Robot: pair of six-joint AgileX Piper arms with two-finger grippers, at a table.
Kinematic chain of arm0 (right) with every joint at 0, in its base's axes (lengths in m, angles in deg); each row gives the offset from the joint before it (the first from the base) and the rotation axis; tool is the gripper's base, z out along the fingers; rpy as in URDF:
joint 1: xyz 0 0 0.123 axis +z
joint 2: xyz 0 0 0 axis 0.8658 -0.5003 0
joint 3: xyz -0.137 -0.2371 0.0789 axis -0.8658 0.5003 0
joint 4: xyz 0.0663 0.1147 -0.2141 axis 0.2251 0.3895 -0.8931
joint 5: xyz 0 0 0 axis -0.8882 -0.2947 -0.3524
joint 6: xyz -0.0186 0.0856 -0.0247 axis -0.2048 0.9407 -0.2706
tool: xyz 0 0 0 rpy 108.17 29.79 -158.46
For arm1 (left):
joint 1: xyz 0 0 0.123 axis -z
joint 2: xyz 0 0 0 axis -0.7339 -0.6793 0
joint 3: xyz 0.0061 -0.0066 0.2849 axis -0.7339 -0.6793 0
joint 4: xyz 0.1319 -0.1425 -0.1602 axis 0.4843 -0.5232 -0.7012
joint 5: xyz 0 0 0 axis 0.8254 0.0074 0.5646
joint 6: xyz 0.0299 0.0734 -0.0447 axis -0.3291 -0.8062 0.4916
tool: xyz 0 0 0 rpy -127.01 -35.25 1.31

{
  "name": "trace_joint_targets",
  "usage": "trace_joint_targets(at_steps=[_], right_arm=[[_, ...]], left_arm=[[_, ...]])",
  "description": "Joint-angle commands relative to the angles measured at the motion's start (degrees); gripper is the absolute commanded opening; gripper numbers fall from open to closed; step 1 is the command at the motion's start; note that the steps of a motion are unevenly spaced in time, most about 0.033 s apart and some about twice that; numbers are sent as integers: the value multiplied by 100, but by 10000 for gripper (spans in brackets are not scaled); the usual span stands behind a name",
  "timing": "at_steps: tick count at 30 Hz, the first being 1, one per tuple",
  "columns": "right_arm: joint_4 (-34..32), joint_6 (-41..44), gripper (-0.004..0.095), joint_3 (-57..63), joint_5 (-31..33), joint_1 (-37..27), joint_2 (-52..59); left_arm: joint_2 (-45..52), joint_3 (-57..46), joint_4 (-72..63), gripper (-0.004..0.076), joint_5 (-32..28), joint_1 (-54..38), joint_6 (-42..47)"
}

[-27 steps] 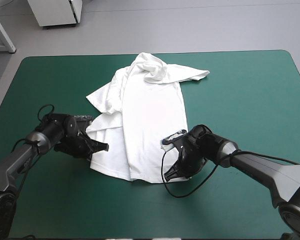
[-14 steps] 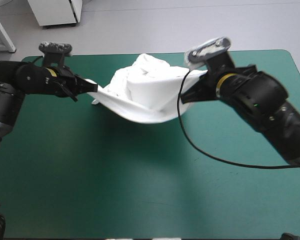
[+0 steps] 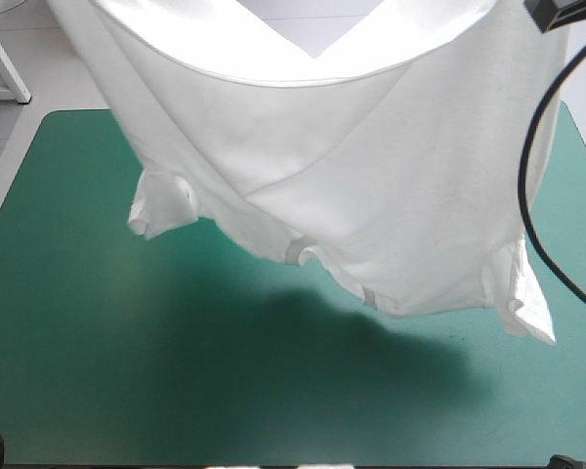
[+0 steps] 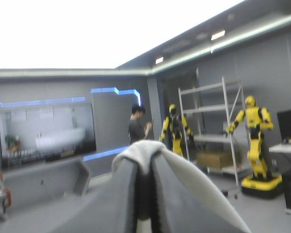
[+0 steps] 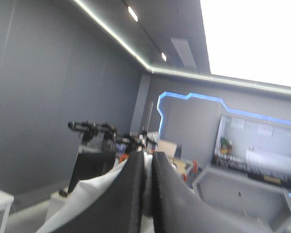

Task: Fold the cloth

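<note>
- Between the black fingers of the left gripper [image 4: 144, 156], which are closed to one narrow arch, a fold of the T-shirt [image 4: 186, 178] is pinched. White cloth caps the tips and drapes down the outside of one finger.
- Between the fingers of the right gripper [image 5: 144, 155], drawn together the same way with only a thin slit left, another part of the T-shirt is clamped. The cloth falls away beside and below one finger as a pale sheet.
- Both grippers are up high, their wrist views looking level into the room. Only dark bits of the grippers show in the high view, at its top corners.
- Just below the grippers, the hem [image 3: 234, 59] stretches from one grip to the other and sags in a shallow V midway between them.
- Farther below, the T-shirt hangs upside down as one wide sheet, with a slanting crease across it.
- At the hanging edge, one sleeve [image 3: 161, 207] dangles on the left gripper's side and the other sleeve [image 3: 523, 298] on the right gripper's side. The collar [image 3: 298, 252] lies between them.
- Farthest beneath the grippers lies the table [image 3: 98, 391], its teal-green cover carrying the cloth's dark shadow [image 3: 371, 342]. The lowest edge appears to hang clear of the cover, though contact cannot be ruled out.
</note>
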Motion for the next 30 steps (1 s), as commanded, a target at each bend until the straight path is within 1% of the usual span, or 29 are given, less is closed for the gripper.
trace_joint_targets(at_steps=[1,3,5,8,9,11,13,16,18,20,24,28,30], right_arm=[[176,-221,-19,-183,-1105,0,95],[218,-221,-18,-183,-1231,0,95],[218,-221,-18,-183,-1177,0,95],[193,-173,-18,-183,-892,0,21],[88,-112,-19,-183,-741,0,-13],[-365,241,-19,-183,-345,0,-153],[-974,592,-19,-183,47,0,-360],[-1761,1018,-19,-183,180,-19,-698],[-2303,1300,-19,-183,-20,-19,-905],[-2648,1605,-19,-183,-385,-51,-1102],[-2835,2045,-18,-183,-1428,-451,-1357],[-2848,2430,-13,-196,-2165,-888,-1396],[-2864,2512,-13,-235,-2233,-1031,-1396]], left_arm=[[86,285,-606,-9,-791,15,-301],[86,321,-754,-9,-897,15,-365],[86,321,-812,-9,-922,15,-448],[22,321,-617,-9,-911,15,-424],[-17,321,-546,-9,-911,15,-424],[-145,321,-522,-9,-911,15,-424],[-354,311,-432,-9,-938,15,-424],[-712,288,19,-9,-1096,15,-402],[-987,280,292,-9,-1334,15,-379],[-1216,280,394,-9,-1705,15,-379],[-1536,280,385,-9,-2784,15,-429],[-1582,280,385,-9,-3270,15,-575],[-1582,280,342,-9,-3518,15,-743]])
